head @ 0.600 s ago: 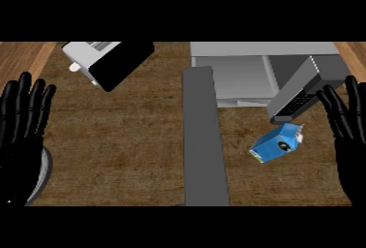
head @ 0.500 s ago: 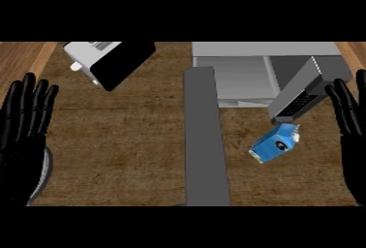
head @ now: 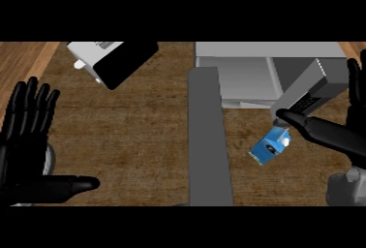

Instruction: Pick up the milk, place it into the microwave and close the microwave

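The milk (head: 271, 146), a small blue carton, stands upright on the brown bench (head: 136, 140), just in front of the open microwave (head: 250, 72) and right of the grey strip (head: 208, 145) that runs down the bench. Its long axis looks slanted from above: the pale top end points up and to the right, toward the microwave's keypad panel, and the base points down and to the left. Standing upright like this, it offers its long sides to a grasp from the right.

The right hand (head: 336, 133) is at the right edge. Its thumb reaches left and its tip sits just above the carton's upper end; whether it touches cannot be told. The fingers stand straight up along the edge, so the hand is spread wide and holds nothing. That looks like the approach to a grasp, the thumb on one side of the carton and the fingers yet to come round the other.

The door hangs open, swung out toward the carton, which leaves the cavity free for loading; closing it comes last.

The left hand (head: 28, 145) rests at the left edge, fingers up and straight, thumb out, holding nothing. A white and black appliance (head: 114, 60) sits tilted at the upper left, well apart from the milk.
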You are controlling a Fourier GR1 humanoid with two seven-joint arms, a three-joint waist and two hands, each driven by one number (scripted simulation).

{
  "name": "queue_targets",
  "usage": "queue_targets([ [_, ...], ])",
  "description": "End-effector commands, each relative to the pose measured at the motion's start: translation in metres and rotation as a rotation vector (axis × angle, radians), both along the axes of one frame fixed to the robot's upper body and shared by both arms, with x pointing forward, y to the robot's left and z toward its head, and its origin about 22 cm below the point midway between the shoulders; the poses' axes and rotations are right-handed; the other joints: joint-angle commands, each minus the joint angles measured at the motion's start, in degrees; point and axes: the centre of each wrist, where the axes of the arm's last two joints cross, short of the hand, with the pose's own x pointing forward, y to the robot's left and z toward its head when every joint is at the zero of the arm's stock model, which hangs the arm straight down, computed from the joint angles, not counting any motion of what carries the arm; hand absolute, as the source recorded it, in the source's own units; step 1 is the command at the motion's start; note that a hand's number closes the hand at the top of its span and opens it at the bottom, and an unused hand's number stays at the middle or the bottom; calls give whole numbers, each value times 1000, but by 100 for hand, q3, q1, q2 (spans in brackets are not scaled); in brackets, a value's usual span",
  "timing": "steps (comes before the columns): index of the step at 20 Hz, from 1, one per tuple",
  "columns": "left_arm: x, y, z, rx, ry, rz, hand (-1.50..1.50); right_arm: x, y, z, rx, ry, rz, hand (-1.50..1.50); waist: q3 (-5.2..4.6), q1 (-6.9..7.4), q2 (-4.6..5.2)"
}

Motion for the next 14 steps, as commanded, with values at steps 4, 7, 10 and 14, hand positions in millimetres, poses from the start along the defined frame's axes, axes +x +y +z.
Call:
queue_targets([
  [4, -27, 40, 10, -6, 27, 13, -150, -9, 11, 31, 37, 58, -68, -150, 1, -8, -22],
  [7, -44, 45, -3, -29, 35, -10, -150, -13, 21, 3, 13, 78, -122, -150, 3, -1, -14],
  [10, -53, 31, 7, -38, 37, 11, -150, -16, 5, 16, -7, 129, -153, -150, 5, -13, -14],
  [14, -62, 62, 11, -12, 23, -5, -150, -6, 10, -11, 29, 163, -164, -150, 7, -1, -8],
])
